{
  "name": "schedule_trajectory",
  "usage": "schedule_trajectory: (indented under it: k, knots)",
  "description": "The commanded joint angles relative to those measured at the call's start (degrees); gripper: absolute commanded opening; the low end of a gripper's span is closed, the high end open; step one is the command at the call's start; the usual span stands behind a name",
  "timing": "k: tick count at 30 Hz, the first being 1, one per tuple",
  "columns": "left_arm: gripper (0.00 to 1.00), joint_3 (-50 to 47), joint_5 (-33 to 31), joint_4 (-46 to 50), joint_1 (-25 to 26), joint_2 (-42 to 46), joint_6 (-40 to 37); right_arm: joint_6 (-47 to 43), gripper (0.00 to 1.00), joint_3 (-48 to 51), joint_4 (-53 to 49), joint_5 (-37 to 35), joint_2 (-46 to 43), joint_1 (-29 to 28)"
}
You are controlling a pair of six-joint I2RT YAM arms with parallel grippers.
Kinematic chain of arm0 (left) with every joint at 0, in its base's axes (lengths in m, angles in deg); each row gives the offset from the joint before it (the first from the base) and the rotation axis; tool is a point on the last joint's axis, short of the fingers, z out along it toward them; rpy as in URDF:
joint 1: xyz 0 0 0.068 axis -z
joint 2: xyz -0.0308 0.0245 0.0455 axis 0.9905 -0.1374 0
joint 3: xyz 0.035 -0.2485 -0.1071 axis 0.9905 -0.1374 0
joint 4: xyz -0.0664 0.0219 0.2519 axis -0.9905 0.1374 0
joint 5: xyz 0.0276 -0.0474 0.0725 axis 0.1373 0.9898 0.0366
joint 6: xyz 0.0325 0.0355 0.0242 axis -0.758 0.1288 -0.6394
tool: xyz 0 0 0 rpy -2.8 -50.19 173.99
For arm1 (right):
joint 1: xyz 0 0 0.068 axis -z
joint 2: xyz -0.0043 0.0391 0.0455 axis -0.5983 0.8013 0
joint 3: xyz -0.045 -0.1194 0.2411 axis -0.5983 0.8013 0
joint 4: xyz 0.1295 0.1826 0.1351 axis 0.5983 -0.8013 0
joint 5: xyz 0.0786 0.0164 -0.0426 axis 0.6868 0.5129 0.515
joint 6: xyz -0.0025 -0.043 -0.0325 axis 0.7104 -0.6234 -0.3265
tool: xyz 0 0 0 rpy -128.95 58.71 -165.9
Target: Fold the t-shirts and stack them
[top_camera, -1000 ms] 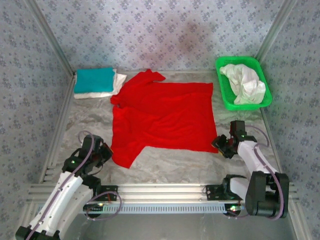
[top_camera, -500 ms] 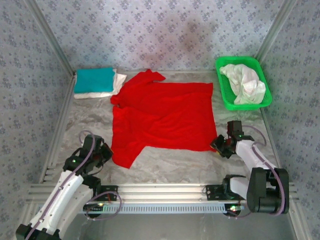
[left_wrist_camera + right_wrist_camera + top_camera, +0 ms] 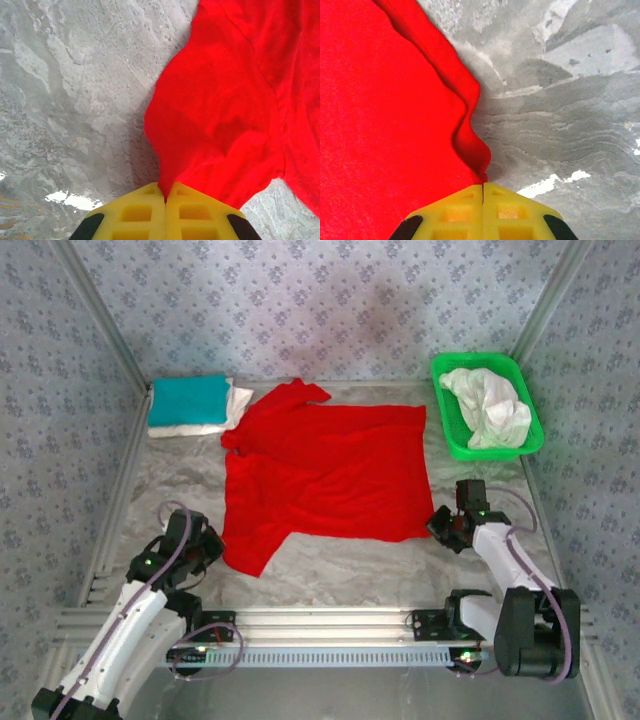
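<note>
Now the right hand (image 3: 483, 186) has come together. A second ago its fingers stood apart at the near right corner of the red t-shirt (image 3: 325, 475); now they pinch that hem corner, and the cloth puckers up into the yellow pads. The left hand (image 3: 165, 192) is clamped too, on the tip of the near sleeve, just as before. The shirt itself lies spread flat in the middle of the bench (image 3: 340, 570), unmoved.

With both near corners held, I judge the fold can begin: the near edge can be lifted and carried toward the far edge.

At the far left corner sits a folded teal t-shirt (image 3: 188, 398) on top of a white t-shirt (image 3: 225, 422); this looks to be the stack. The red shirt's far sleeve lies just beside it and could drag against it. At the far right corner a green basket (image 3: 455, 445) holds a crumpled white shirt (image 3: 490, 405), apart from the red cloth. Nothing rests on the red shirt itself.
</note>
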Motion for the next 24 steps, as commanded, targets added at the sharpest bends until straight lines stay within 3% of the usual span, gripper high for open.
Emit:
schedule_trajectory:
  k: [1, 8, 13, 20, 22, 23, 24]
  knots:
    - [0.0, 2.91, -1.65, 0.19, -0.22, -0.17, -1.43, -0.51, 0.0, -1.93, -4.02, -0.56, -0.89, 0.1]
    - [0.0, 3.11, -2.03, 0.26, -0.31, -0.27, -1.75, -1.0, 0.0, -2.1, -3.37, -0.57, -3.07, 0.11]
    - [0.0, 2.01, -1.88, -1.19, -0.4, -0.42, -1.41, -0.3, 0.27, -0.24, -3.16, -0.54, -1.35, 0.17]
    - [0.0, 1.17, -1.78, -1.08, -0.48, -0.53, -1.22, 1.35, 0.5, 1.88, -0.88, -0.53, 0.87, -0.07]
    - [0.0, 0.96, -1.81, -1.35, -0.57, -0.49, -1.24, 1.58, 0.65, 2.04, -1.33, -1.04, 1.11, -0.29]
    - [0.0, 0.91, -1.74, -1.42, -0.59, -0.51, -1.13, 1.95, 0.79, 2.56, -1.29, -0.74, 0.95, -0.24]
    - [0.0, 0.86, -1.76, -1.59, -0.57, -0.49, -1.2, 2.62, 0.83, 3.37, -0.93, 0.06, 0.61, -0.18]
